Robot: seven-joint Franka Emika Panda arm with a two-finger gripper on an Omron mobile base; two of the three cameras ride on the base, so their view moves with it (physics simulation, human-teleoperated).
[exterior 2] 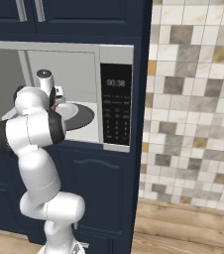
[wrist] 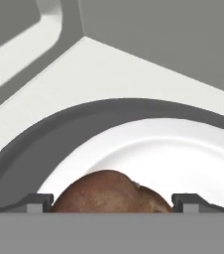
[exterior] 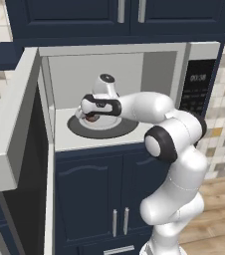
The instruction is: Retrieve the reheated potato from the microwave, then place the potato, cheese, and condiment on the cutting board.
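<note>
- Left base view: behind the arm on its left, looking forward and down into the open microwave (exterior: 129, 55).
- Right base view: same microwave from the right — plus tiled wall (exterior 2: 193, 109).
- Hand view: very close, just over the potato (wrist: 109, 191) on the plate (wrist: 183, 154).

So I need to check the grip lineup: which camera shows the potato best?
The hand view: the potato sits large between the claw tips, on the white plate. The left base view shows a reddish sliver under the hand; in the right base view I cannot make it out.
</note>
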